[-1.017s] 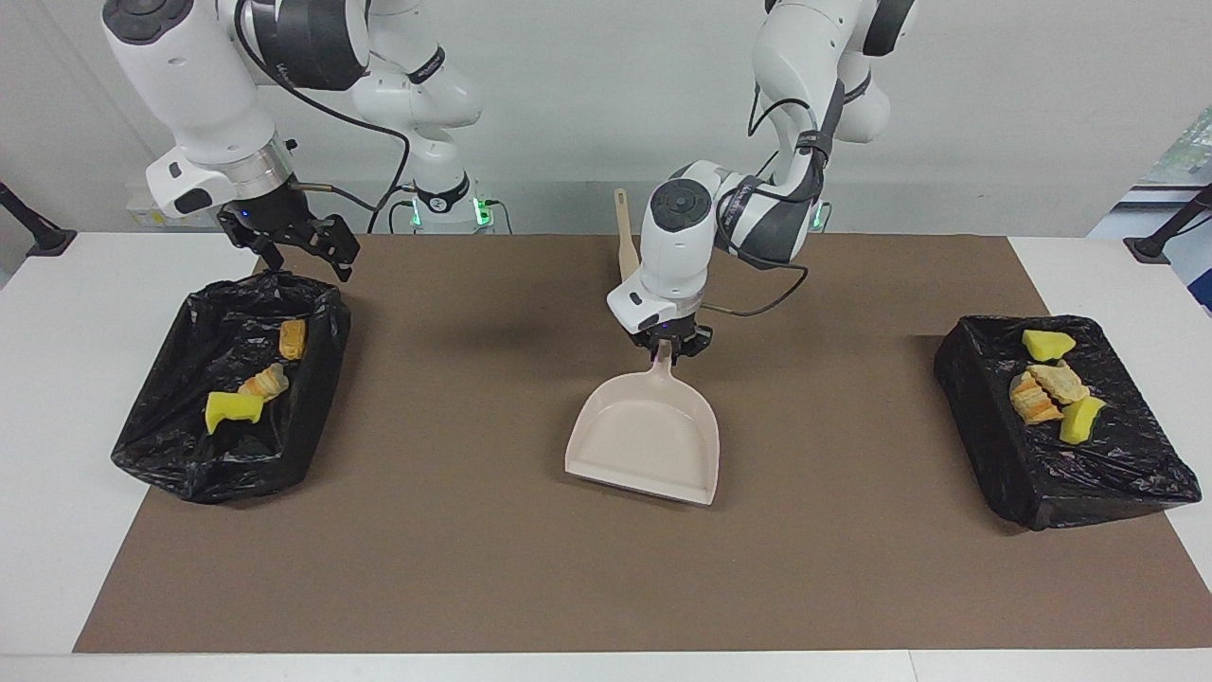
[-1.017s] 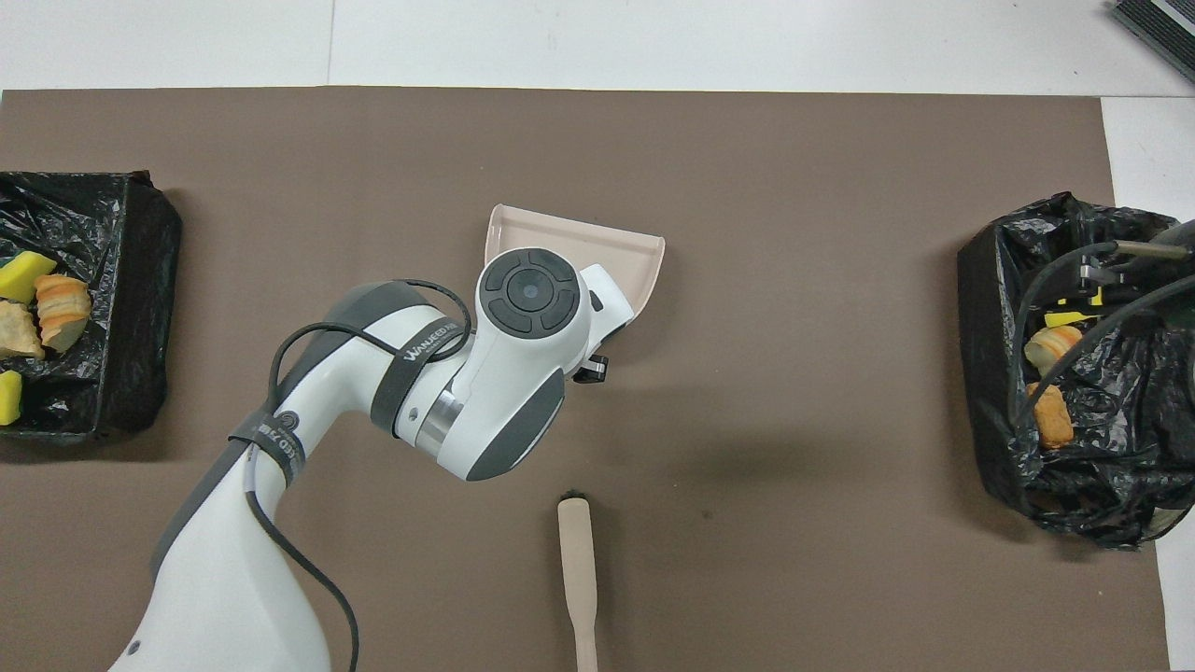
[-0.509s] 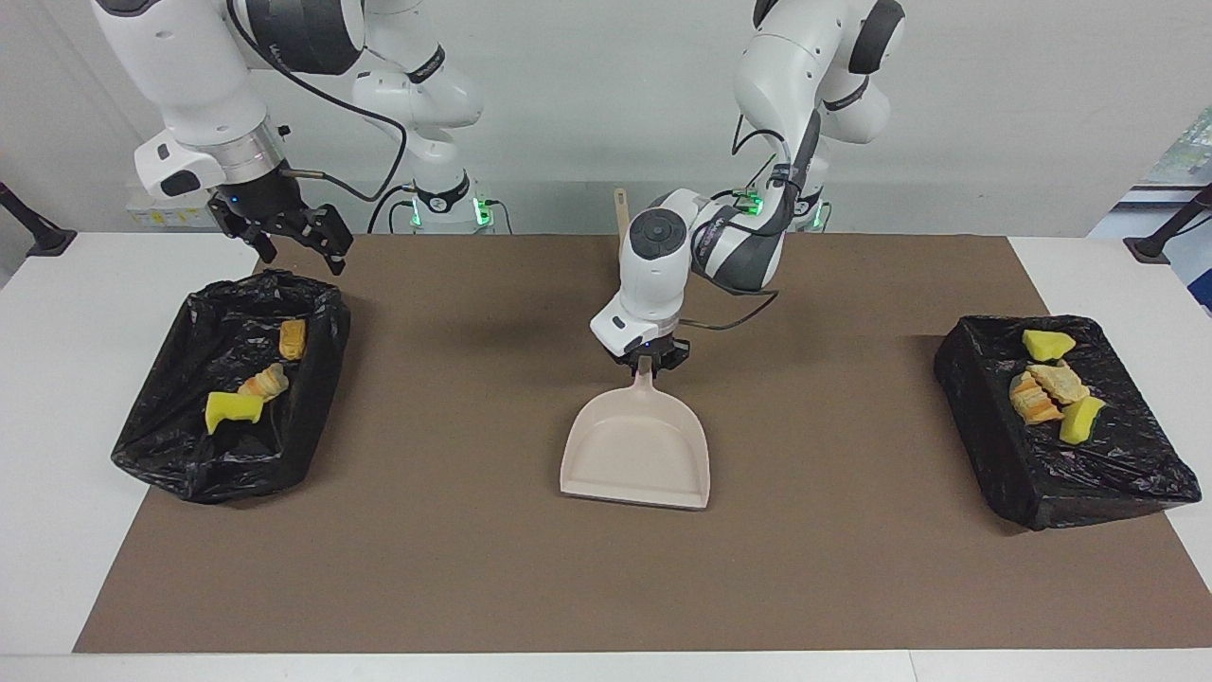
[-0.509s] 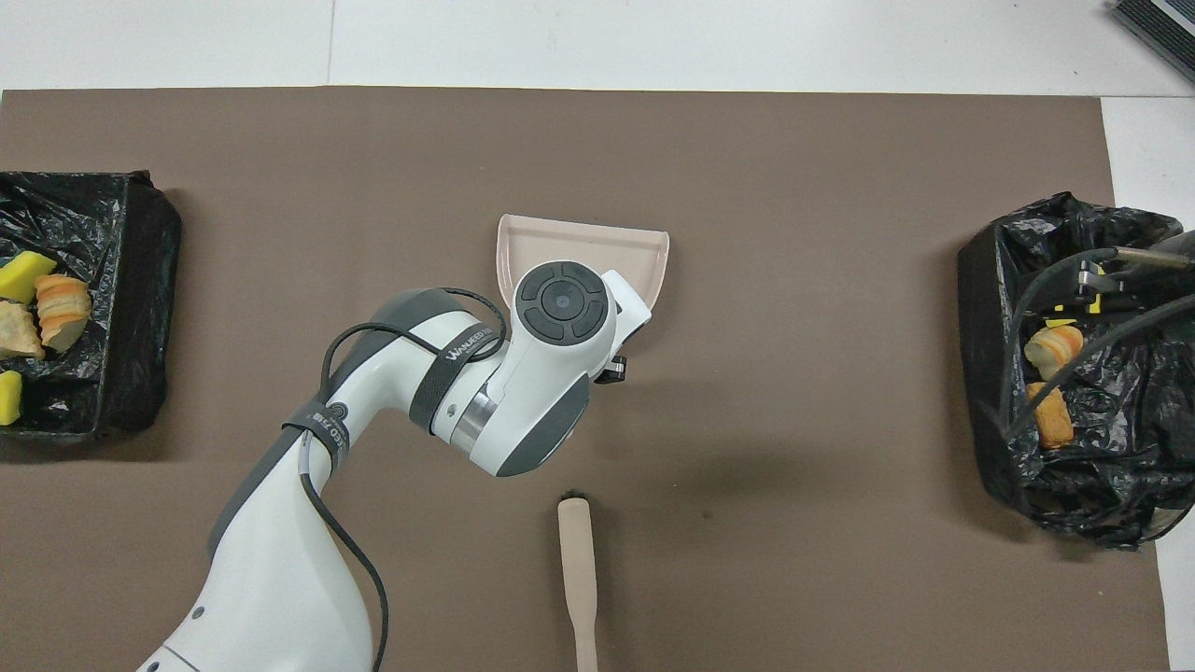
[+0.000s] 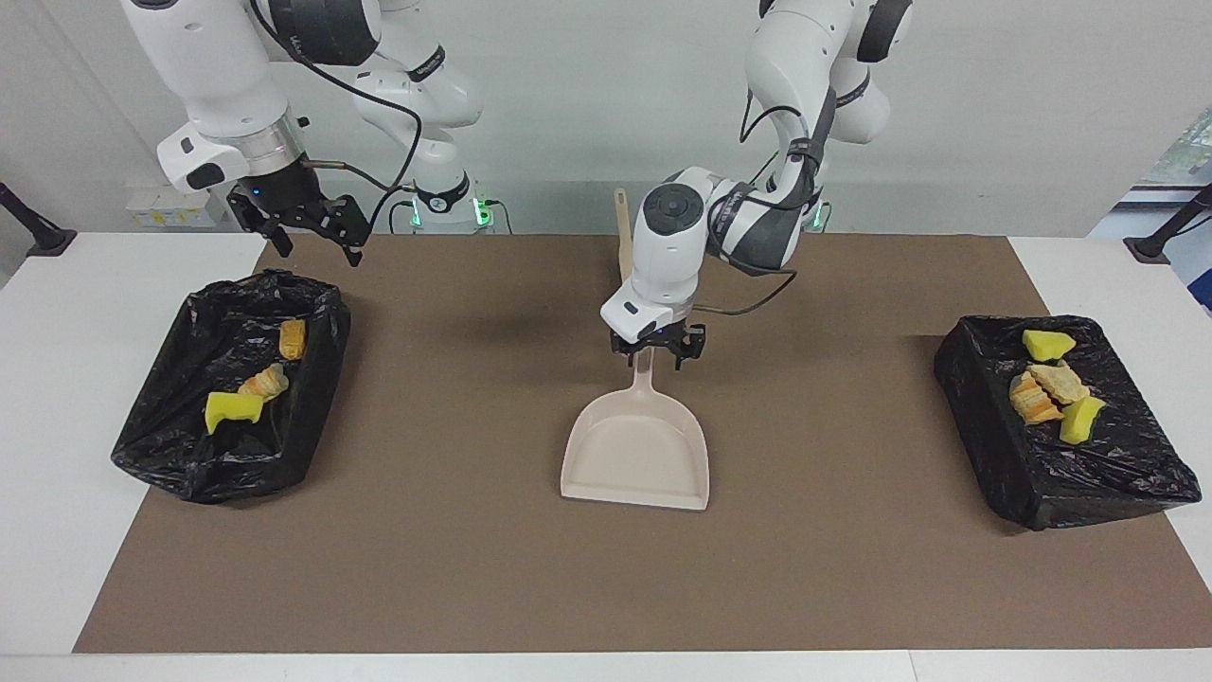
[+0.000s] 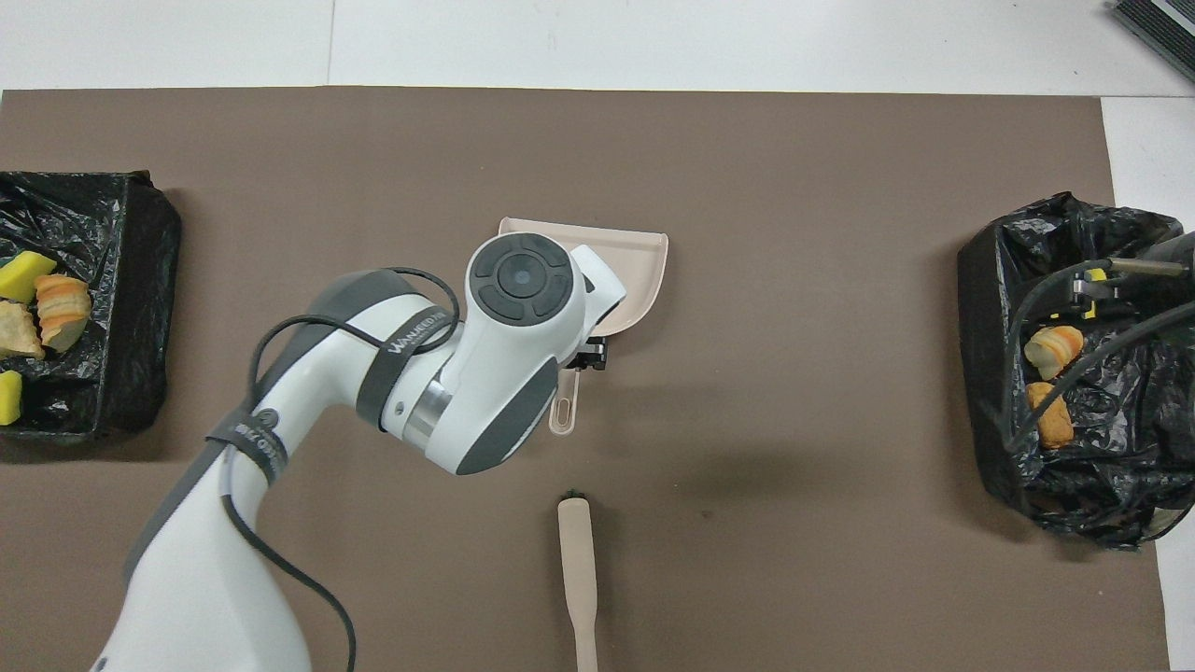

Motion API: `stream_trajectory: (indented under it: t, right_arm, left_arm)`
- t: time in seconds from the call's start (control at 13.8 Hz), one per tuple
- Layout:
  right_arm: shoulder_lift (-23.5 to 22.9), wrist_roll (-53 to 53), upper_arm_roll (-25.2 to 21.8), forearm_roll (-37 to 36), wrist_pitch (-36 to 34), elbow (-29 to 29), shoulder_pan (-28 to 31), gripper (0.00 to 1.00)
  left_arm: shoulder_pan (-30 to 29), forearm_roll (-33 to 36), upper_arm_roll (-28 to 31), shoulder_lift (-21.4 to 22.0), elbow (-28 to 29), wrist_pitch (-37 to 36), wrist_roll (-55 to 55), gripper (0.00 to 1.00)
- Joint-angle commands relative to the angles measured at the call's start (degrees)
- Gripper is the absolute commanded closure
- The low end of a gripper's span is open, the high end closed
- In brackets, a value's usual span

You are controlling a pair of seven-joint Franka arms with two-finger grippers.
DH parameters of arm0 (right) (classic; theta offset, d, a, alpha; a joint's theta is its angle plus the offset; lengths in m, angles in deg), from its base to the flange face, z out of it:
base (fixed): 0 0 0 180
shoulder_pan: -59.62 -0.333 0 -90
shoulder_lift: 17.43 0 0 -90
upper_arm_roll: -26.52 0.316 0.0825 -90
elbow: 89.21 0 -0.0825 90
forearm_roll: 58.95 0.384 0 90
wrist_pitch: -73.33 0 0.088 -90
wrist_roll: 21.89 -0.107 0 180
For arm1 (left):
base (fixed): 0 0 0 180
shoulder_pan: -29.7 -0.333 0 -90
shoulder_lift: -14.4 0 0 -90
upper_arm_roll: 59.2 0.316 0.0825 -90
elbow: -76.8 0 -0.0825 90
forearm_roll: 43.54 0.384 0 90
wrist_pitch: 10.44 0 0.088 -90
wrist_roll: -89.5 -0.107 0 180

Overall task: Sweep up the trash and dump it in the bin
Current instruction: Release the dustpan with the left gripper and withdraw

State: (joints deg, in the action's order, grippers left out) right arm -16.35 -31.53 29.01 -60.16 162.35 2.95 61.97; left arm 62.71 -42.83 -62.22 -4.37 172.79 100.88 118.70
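The beige dustpan (image 5: 636,455) lies flat and bare mid-mat, handle toward the robots; it also shows in the overhead view (image 6: 639,271). My left gripper (image 5: 655,352) hangs just over the handle, open and holding nothing. My right gripper (image 5: 317,248) is open and empty, high in the air over the robot-side part of the bin (image 5: 170,464) at the right arm's end. That bin holds three trash bits: a yellow wedge (image 5: 232,409) and two bread-like pieces (image 5: 265,381). The other bin (image 5: 1089,493) holds several more, among them a yellow wedge (image 5: 1046,343).
The beige brush (image 6: 579,569) lies on the brown mat (image 5: 454,568), nearer to the robots than the dustpan; its handle shows beside my left arm (image 5: 622,232). Both black-bag bins also show in the overhead view (image 6: 121,280) (image 6: 990,373).
My left gripper has let go of the dustpan handle and risen a little; the dustpan turned square and lies flat. My right gripper barely moved and is still over the bin.
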Motion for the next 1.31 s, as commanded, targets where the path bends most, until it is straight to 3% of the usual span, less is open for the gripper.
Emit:
stream_trajectory:
  t: [0.0, 0.15, 0.58, 0.8, 1.24]
  right_arm:
    - [1.3, 1.3, 0.0, 0.7, 1.0, 1.5, 0.2, 0.00]
    - [1.3, 1.4, 0.0, 0.8, 0.8, 1.5, 0.4, 0.00]
    - [1.1, 1.5, 0.0, 0.9, 0.2, 1.1, 0.5, 0.00]
    - [1.1, 1.5, 0.0, 0.9, 0.3, 1.1, 0.6, 0.00]
    - [1.1, 1.5, 0.0, 0.9, 0.3, 1.1, 0.6, 0.00]
  left_arm:
    - [-4.5, -0.7, -0.1, 4.1, 1.5, -5.5, -0.5, 0.00]
    - [-8.3, -0.6, -0.1, 7.8, 4.9, -5.1, -1.9, 0.00]
    - [-19.6, -0.6, -0.1, 20.8, 16.8, -5.5, -20.1, 0.00]
    - [-24.7, -0.7, 0.0, 23.0, 14.9, -7.7, -27.8, 0.00]
    - [-28.2, -0.4, 0.1, 22.5, -2.7, -23.1, -30.1, 0.00]
